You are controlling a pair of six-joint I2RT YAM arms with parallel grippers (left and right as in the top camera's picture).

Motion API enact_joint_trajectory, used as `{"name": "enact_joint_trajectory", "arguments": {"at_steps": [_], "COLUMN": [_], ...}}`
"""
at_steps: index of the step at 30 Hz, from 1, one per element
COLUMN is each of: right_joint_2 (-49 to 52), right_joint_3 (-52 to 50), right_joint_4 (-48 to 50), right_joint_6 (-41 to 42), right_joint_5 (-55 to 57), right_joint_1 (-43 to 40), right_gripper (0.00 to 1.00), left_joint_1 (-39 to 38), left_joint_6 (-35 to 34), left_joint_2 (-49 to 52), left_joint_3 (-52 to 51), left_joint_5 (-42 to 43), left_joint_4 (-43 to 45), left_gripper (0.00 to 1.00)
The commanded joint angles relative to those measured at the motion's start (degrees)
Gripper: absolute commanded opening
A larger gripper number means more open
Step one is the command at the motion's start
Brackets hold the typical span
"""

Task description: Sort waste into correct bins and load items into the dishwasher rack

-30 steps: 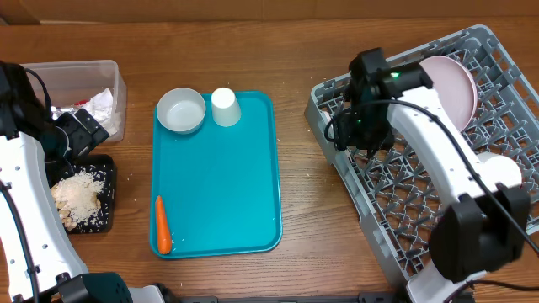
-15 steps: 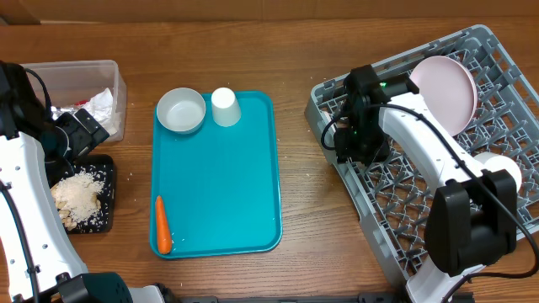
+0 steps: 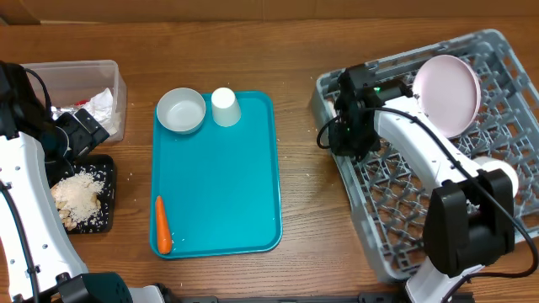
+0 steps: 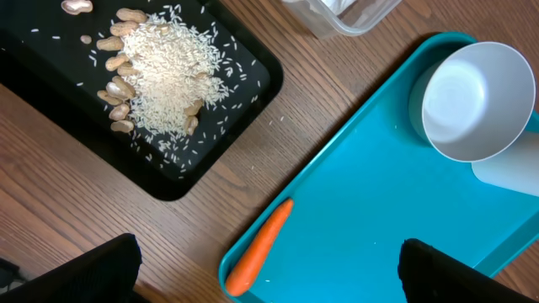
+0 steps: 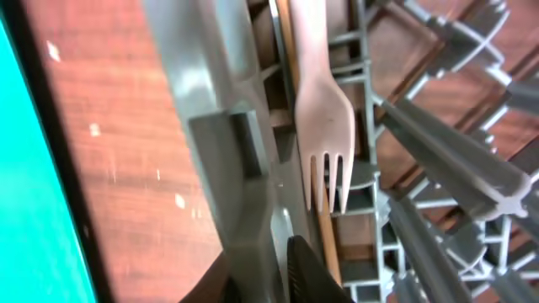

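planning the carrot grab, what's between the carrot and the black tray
Between the carrot and the black tray are only the teal tray's rim and a strip of wooden table, shown in the left wrist view.

The grey lattice rack point(image 3: 396, 215) sits at the right. A pale pink plate point(image 3: 450, 84) stands on edge at its far side, and a pale pink fork point(image 5: 324, 126) rests by its left wall. A white bowl point(image 3: 181, 111) and cup point(image 3: 224, 106) sit at the teal tray's point(image 3: 227, 185) far-left corner, with the carrot point(image 3: 162, 225) along its near-left edge. At far left the clear tub point(image 3: 76, 67) holds a napkin point(image 3: 101, 103). Nearer, the black tray point(image 4: 227, 126) holds nuts point(image 4: 118, 88) and white crumbs point(image 4: 168, 80).
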Motion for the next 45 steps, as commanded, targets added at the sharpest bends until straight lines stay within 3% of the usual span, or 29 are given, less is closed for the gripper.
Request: {"name": "enact_joint_trajectory", "arguments": {"at_steps": [1,7,27,45], "right_joint_2": [0.37,0.37,0.37,0.37], "right_joint_3": [-0.42,-0.42,-0.31,-0.26], "right_joint_4": [-0.07,2.64,15.08,18.56], "right_joint_6": [8.7,8.7,5.31,-7.8], "right_joint_5": [0.2,1.18,2.25,-3.69], "right_joint_1": [-0.76,-0.87,-0.87,-0.81], "right_gripper": [0.08,0.04,0.04,0.05], "left_joint_1": [0.2,0.2,0.2,0.2], "left_joint_6": [-0.98,-0.98,-0.98,-0.98], "left_joint_2": [-0.02,-0.02,-0.02,-0.02], "left_joint_3": [-0.04,-0.04,-0.04,-0.04], "left_joint_5": [-0.61,-0.61,-0.61,-0.61], "left_joint_4": [0.04,0.04,0.04,0.04], "left_gripper": [1.0,1.0,1.0,1.0]}}
